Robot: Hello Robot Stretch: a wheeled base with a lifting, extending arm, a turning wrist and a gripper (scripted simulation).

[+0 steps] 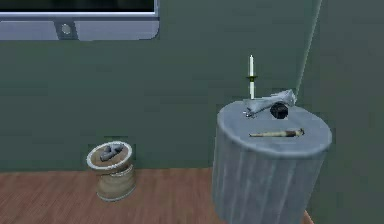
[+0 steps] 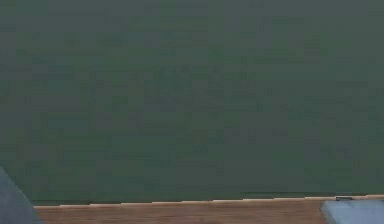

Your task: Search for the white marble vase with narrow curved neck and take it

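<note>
Four small things sit on the round grey table (image 1: 265, 175) at the forward view's lower right: an upright white candle (image 1: 251, 78), a pale long piece (image 1: 268, 104) lying flat, a dark ball (image 1: 279, 112) beside it and a brown stick (image 1: 277, 133). None reads clearly as the vase. The pale piece is the only candidate, and its shape is too small to judge.

A small round stand stands on the floor at lower left, under a screen (image 1: 78, 20) at upper left. The arm side view gives green wall (image 2: 190, 90) above a strip of floor.

The search step seems to be in hand. The next move likely calls for driving nearer the table to check the pale piece, or turning to look elsewhere. I cannot tell the gripper's state.
</note>
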